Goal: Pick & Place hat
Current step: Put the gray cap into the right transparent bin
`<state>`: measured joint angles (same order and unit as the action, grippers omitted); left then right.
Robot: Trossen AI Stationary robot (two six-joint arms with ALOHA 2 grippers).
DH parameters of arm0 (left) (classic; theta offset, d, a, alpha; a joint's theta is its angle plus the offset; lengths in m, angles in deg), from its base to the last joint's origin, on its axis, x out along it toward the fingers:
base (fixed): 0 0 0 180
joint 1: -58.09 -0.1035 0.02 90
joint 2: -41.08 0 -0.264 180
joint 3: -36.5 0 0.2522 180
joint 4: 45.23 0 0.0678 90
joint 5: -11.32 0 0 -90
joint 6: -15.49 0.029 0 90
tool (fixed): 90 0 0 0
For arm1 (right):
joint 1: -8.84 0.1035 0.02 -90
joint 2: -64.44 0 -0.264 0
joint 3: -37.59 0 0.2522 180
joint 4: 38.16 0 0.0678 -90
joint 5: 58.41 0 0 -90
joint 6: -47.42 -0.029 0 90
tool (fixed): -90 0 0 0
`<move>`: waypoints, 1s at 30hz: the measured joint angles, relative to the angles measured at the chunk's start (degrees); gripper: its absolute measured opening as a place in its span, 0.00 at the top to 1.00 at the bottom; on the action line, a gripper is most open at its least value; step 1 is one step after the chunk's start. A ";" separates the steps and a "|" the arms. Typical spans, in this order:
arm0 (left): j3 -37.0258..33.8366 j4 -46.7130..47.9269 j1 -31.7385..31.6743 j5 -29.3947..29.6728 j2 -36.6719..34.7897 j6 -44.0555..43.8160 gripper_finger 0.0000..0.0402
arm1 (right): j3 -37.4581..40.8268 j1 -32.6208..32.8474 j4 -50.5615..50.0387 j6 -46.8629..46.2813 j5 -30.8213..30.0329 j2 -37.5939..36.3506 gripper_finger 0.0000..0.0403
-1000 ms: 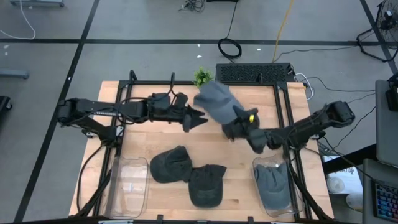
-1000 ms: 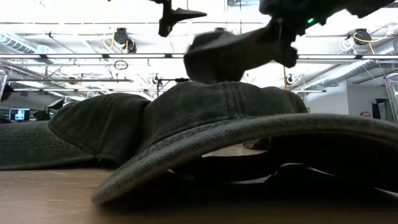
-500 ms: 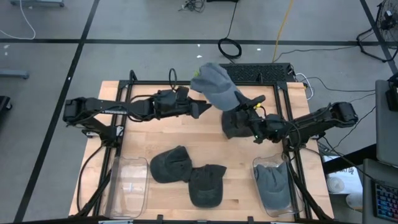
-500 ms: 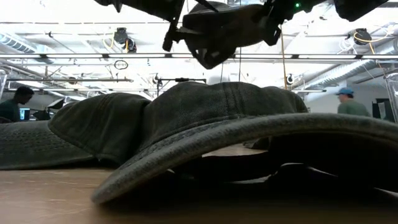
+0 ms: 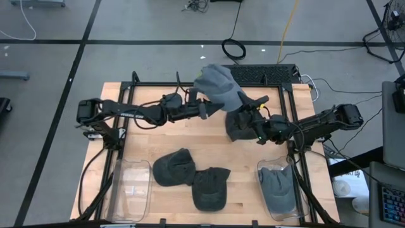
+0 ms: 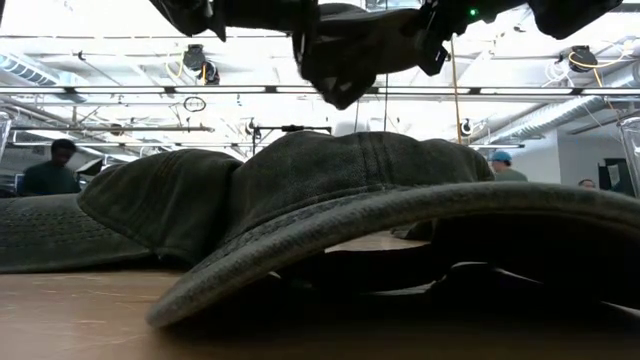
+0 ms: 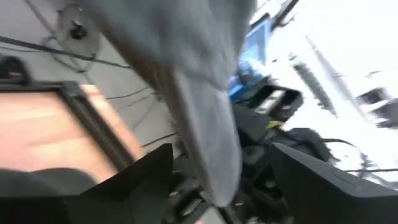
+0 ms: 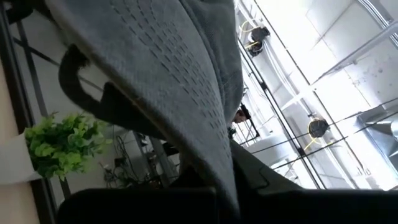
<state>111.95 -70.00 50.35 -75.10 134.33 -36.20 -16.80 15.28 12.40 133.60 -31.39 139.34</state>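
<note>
A grey hat (image 5: pixel 218 85) hangs in the air above the table's far middle, its stitched brim slanting down toward my right gripper (image 5: pixel 248 120), which is shut on it. The low view shows the hat (image 6: pixel 350 45) high up between both arms. My left gripper (image 5: pixel 207 109) reaches in from the left and is open. In the left wrist view its two fingers stand on either side of the hat's hanging edge (image 7: pixel 208 149). I cannot tell whether they touch it. My right gripper holds the grey hat by its brim, coming level from the table's right side. The hat's own cloth (image 8: pixel 180 93) covers the fingers, so the kind of hold does not show. The hat is lifted clear.
Two dark hats (image 5: pixel 174 168) (image 5: pixel 211 188) lie overlapping on the near middle of the table and fill the low view. A clear bin (image 5: pixel 130 189) sits near left. Another bin (image 5: pixel 278 189) near right holds a grey hat. A small green plant (image 5: pixel 204 77) stands at the far edge.
My right gripper has carried the hat up and toward the far edge, and the hat has turned so that its brim points downward. My left gripper has moved right toward the hat, staying open, and now straddles its edge.
</note>
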 joint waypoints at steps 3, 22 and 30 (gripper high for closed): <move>0.04 -2.20 0.14 -1.17 1.54 0.06 0.33 | 0.00 0.00 -0.13 -0.07 -0.05 0.03 1.00; 0.25 -7.63 -0.47 -11.61 1.18 3.05 0.98 | -0.13 -0.31 -5.54 -21.84 0.16 0.21 0.97; 0.66 2.02 -1.70 -18.60 -6.52 8.43 0.98 | 0.10 -1.33 -19.07 -33.99 -11.40 -0.88 0.78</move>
<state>112.60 -67.99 48.65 -93.70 127.80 -27.77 -16.70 13.94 -6.67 99.61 -42.79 138.46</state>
